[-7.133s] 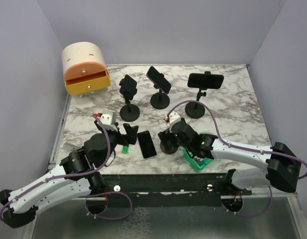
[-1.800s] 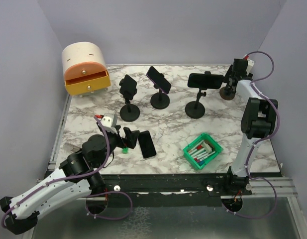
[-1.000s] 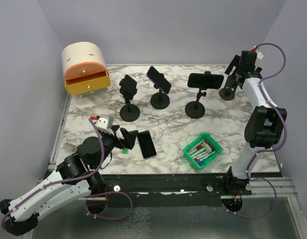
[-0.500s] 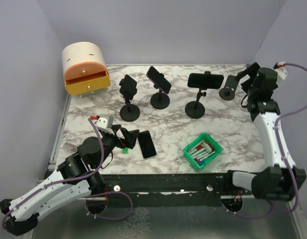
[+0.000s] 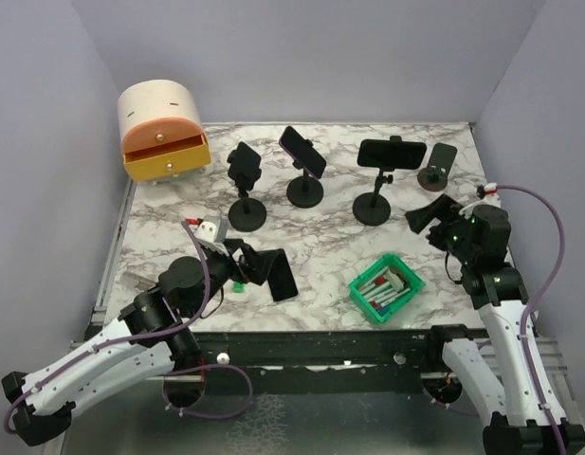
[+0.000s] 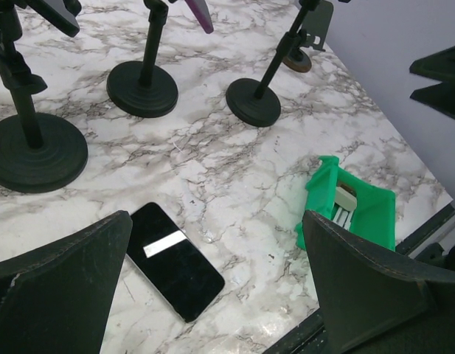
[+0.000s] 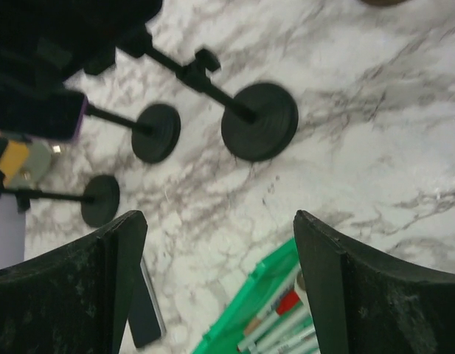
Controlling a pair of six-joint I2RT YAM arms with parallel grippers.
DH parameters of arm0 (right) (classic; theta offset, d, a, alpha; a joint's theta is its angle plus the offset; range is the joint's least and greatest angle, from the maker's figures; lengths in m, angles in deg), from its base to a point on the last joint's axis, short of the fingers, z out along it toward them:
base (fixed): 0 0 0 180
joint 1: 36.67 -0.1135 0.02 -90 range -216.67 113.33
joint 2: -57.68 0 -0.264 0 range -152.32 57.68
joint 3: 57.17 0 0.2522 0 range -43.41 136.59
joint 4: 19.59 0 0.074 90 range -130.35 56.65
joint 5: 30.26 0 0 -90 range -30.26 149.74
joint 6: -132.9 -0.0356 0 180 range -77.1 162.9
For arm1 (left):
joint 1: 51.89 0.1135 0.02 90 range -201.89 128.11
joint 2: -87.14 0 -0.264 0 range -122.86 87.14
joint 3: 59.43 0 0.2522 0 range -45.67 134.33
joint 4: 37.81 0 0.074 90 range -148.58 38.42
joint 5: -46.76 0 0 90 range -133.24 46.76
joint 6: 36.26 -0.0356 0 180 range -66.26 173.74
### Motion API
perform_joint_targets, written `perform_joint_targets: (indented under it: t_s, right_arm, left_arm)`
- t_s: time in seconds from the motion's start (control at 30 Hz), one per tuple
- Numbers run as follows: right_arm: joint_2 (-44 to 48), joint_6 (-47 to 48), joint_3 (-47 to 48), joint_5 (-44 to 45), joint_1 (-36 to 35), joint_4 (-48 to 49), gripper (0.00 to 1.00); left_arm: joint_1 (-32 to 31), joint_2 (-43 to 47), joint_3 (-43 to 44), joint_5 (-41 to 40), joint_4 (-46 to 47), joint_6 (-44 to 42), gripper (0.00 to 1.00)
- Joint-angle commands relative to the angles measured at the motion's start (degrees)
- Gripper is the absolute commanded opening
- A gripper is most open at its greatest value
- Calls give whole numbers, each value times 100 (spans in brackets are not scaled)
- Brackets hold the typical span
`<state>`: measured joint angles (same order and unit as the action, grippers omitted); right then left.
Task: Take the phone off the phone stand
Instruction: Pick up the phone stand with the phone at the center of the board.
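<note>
Now, starting on the left: the left end effector [image 5: 251, 263] hangs well up, fingers spread wide and holding nothing, just beside the black phone lying flat [image 5: 282, 276] on the white marble tabletop [image 5: 320, 237]. Moving across, the tall black stand [image 5: 374, 204] carries the black phone clamped crosswise [image 5: 392, 152], and that looks like the target. The right end effector [image 5: 428, 216], jaws wide and empty, sits to the near right of it. Best to rise, square up on the phone's long edges and lift without tipping the base. Marble lies open in front of the stand. The green plastic bin of markers [image 5: 385, 287] and the lilac right wall [image 5: 539, 142] hem in that arm.
</note>
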<state>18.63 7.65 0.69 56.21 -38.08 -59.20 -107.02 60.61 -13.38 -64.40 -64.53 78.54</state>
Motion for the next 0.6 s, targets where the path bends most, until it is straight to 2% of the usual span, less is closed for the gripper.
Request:
perform_joint_targets:
  t_s: [0.0,0.13,0.3,0.43,0.57]
  right_arm:
    - [201,549,-402,-1280,-282,-680,84]
    - [323,727,-483,-1385,-531,-764,81]
    - [137,774,-611,-1226,-779,-379,79]
    - [155,822,-872,-1091,-901,356,79]
    - [524,656,-1358,-1255,-906,1433,79]
  left_arm:
    - [20,-108,-6,335,154,-181,99]
    - [20,-391,-77,948,428,-287,99]
    - [20,-797,-75,662,510,-113,99]
    - [20,-1058,-15,475,724,-131,99]
    - [20,-1186,69,291,1259,-604,99]
